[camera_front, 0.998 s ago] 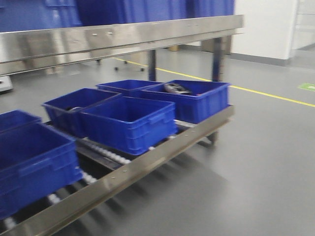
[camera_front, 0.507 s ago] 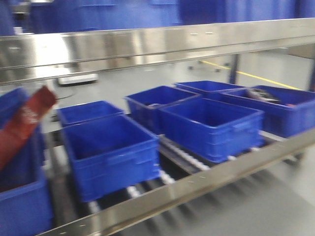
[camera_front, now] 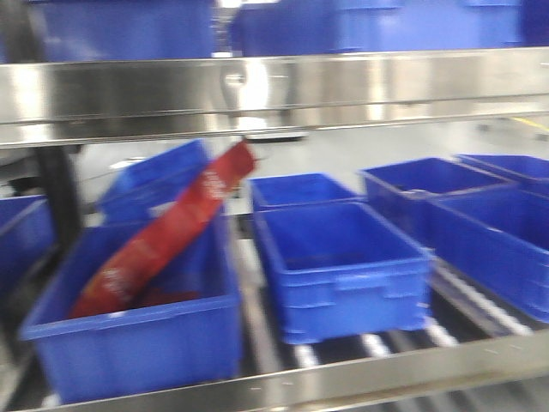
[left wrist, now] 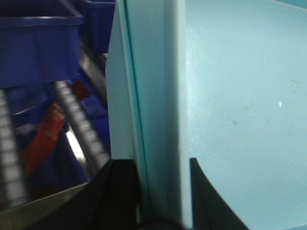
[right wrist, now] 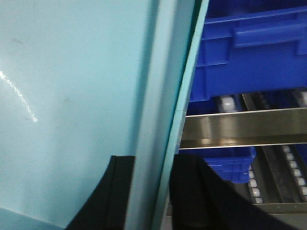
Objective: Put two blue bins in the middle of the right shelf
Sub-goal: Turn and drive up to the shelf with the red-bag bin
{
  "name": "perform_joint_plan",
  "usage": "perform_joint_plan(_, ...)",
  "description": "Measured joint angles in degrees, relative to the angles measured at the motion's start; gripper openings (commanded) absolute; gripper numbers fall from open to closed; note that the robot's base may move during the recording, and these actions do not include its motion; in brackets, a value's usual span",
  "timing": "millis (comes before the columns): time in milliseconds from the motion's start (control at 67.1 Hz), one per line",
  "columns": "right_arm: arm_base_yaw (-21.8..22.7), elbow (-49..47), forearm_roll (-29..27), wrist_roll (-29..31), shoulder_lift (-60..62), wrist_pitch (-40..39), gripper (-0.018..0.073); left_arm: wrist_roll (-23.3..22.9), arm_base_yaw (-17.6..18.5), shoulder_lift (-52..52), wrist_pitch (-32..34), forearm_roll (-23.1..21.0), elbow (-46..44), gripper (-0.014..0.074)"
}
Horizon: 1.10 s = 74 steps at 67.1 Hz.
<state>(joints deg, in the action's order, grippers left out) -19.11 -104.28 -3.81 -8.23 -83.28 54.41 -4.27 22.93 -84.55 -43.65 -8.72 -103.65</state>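
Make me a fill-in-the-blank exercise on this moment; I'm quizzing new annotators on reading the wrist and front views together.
1. The left gripper is clamped on the wall of a pale ____ bin.
2. In the front view, a ____ packet leans in a dark blue bin on the left.
3. The dark blue bins rest on a tier of white ____.
4. The right gripper is ____ on a pale bin wall.

Missing words: cyan-blue; red; rollers; shut

Front view: about eight dark blue bins on the lower roller tier, one red packet, one steel rail.
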Motion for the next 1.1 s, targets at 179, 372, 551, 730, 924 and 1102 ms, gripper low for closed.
perform_joint_plan(179, 0.00, 0.00, -0.10, -0.11, -0.09, 0.00, -0.0154, 0.00, 0.00, 0.00, -0.10, 0.00, 0.00, -0.0111)
perform_joint_plan(372, 0.00, 0.00, -0.10, -0.11, -0.09, 0.00, -0.0154, 0.00, 0.00, 0.00, -0.12, 0.00, 0.00, -0.0111)
perform_joint_plan(551, 0.00, 0.00, -0.10, -0.11, -0.09, 0.00, -0.0154, 0.00, 0.00, 0.00, -0.12, 0.00, 0.00, -0.0111)
perform_joint_plan(730, 0.00, 0.00, -0.10, -0.11, -0.09, 0.11, -0.0154, 0.00, 0.00, 0.00, -0.12, 0.00, 0.00, -0.0111)
perform_joint_plan(924, 0.00, 0.00, -0.10, -0.11, -0.09, 0.22, -0.0154, 0.00, 0.00, 0.00, -0.22, 0.00, 0.00, -0.0111)
perform_joint_plan(1102, 0.00, 0.00, -0.10, -0.11, -0.09, 0.33, -0.0154, 0.00, 0.00, 0.00, -0.22, 0.00, 0.00, -0.0111)
